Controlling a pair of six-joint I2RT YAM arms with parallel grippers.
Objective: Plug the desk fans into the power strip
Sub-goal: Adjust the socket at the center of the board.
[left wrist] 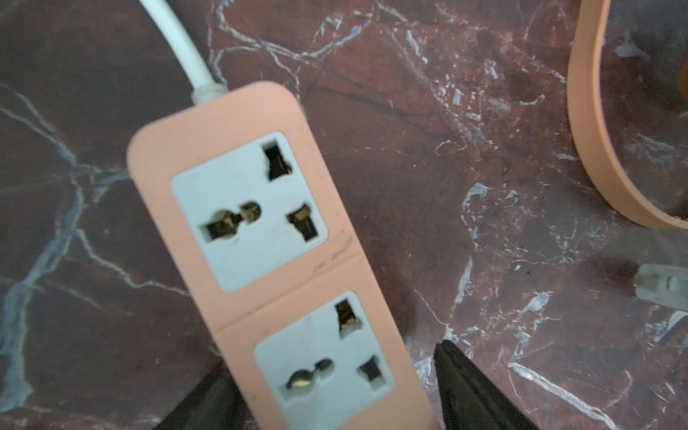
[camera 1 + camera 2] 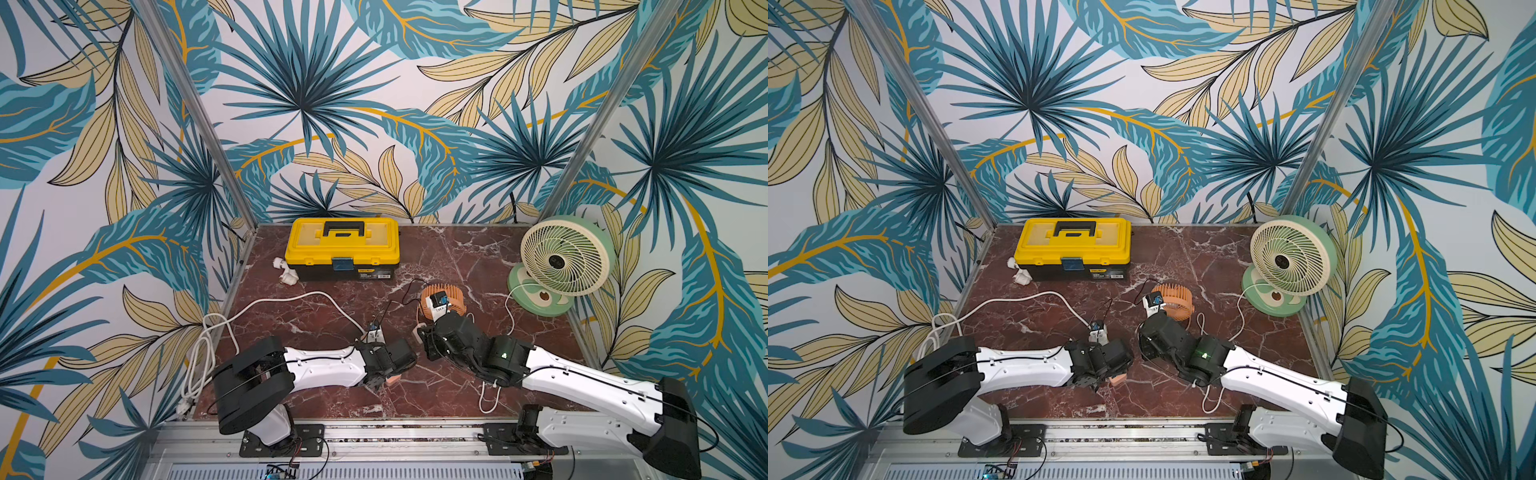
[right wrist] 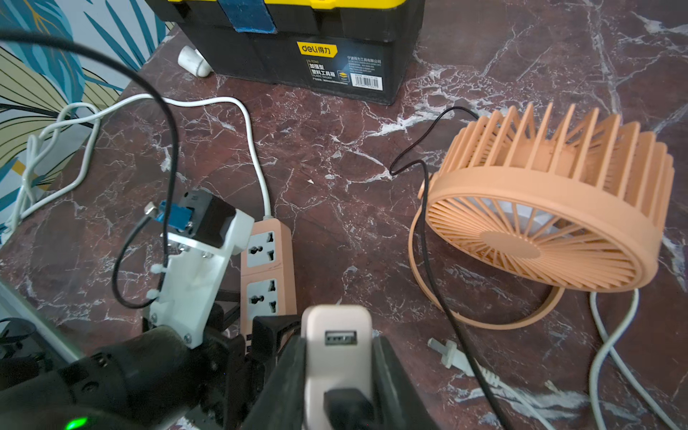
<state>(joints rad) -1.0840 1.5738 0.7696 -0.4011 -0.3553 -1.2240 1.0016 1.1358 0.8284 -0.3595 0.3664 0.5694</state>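
Slippage risk: your left gripper (image 1: pixel 331 357) straddles the salmon-orange power strip (image 1: pixel 283 275) on the red marble table (image 1: pixel 484 186), jaws loose; your right gripper (image 3: pixel 337 366) clamps the pale-pink USB adapter (image 3: pixel 335 320); pressing could skate the strip.

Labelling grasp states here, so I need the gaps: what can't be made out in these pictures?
- power strip: its USB end is cut off by the left wrist view's edge; the left arm covers most of it in both top views.
- left gripper: blur in the left wrist view hides whether its fingers touch the strip.
- USB adapter in the right gripper: prongs hidden behind its own body, right wrist view.
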